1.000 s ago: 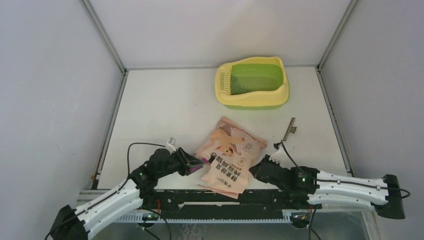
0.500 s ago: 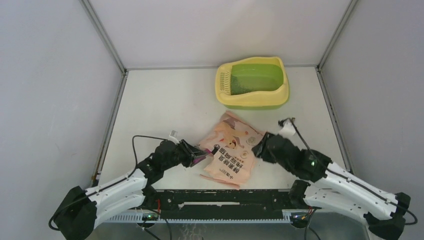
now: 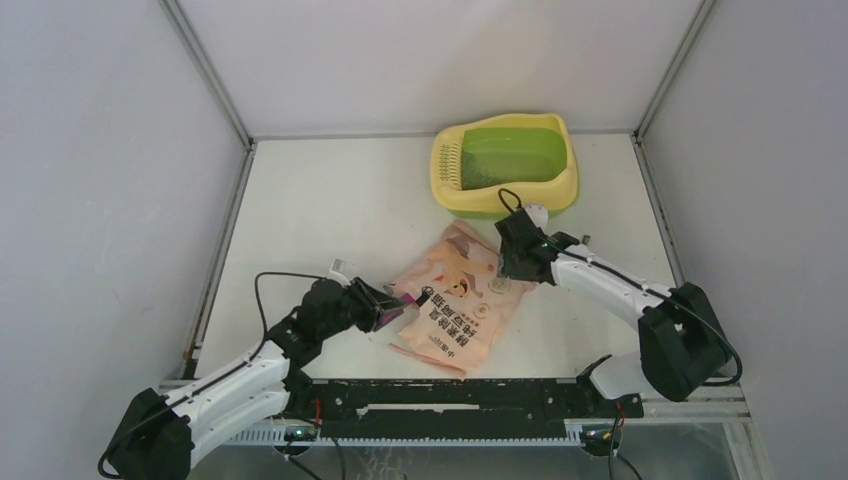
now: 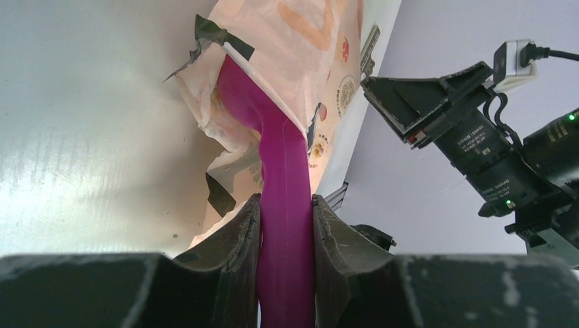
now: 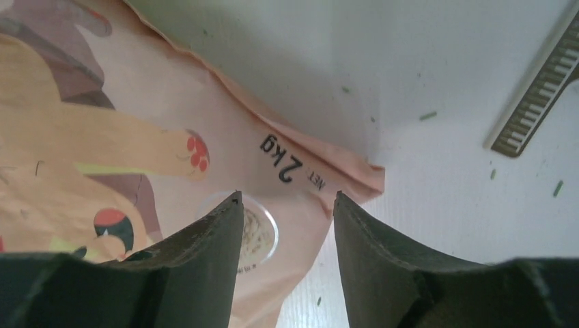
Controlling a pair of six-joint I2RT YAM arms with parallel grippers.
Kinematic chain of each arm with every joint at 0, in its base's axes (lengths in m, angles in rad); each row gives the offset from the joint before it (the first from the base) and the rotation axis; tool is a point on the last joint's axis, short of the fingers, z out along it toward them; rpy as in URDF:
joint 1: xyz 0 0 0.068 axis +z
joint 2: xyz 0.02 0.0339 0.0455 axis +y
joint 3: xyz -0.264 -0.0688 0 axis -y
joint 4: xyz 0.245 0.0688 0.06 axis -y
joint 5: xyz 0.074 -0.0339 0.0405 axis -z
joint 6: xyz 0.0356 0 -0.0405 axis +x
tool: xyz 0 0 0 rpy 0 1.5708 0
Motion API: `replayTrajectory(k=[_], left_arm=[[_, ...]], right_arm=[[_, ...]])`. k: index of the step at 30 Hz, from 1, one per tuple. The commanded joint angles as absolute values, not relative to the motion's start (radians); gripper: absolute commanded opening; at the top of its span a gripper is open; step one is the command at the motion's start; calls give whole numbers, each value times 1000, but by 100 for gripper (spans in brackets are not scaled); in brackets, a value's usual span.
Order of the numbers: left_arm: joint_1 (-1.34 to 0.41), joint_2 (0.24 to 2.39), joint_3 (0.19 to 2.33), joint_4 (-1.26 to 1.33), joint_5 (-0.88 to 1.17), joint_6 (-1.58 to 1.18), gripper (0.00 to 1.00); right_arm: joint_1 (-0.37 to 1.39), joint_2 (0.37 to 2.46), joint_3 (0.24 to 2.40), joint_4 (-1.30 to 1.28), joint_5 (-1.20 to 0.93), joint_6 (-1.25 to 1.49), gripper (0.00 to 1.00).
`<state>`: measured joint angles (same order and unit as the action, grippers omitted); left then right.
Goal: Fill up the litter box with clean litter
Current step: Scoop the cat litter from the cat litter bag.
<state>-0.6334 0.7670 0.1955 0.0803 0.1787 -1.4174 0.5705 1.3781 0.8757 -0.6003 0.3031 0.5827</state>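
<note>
Scooping step in hand, judged from the layout. Landmark for all positions: the peach-pink printed bag (image 3: pixel 455 300), lying flat on the table (image 3: pixel 330 200).

- Left gripper (image 4: pixel 287 201): at the bag's near-left end, jaws pinching the handle of the magenta scoop (image 4: pixel 270 147). The scoop's head is pushed into the bag's torn mouth; how much it holds is hidden.
- Right gripper (image 5: pixel 287 201): over the bag's far-right corner, by the "2 kg" print. Jaws spread, nothing between them, no contact with the film that I can make out.
- Litter box (image 3: pixel 505 203): beyond the bag's far end, almost touching it, upright. The green basin looks nearly bare; a darker patch by the grille is too small to call.
- Litter (image 5: pixel 428 116): a few loose specks on the table off the bag's far-right corner, near a toothed strip (image 5: pixel 539 96).

Judgement: filling has barely started. The next move probably calls for the right jaws to close on that corner and steady the bag, so the scoop can dig, come out level and travel to the box without spilling.
</note>
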Motion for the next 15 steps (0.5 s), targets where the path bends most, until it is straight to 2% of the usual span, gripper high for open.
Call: replayTrajectory(k=[1, 8, 15], left_arm=[[-622, 773, 162, 86, 171, -1384, 3], [-621, 740, 139, 58, 160, -1390, 3], [-612, 830, 142, 129, 179, -1352, 2]], right_arm=[[560, 1394, 946, -478, 396, 532, 60], [512, 1478, 977, -406, 420, 510, 62], [462, 1631, 1020, -352, 201, 491, 62]])
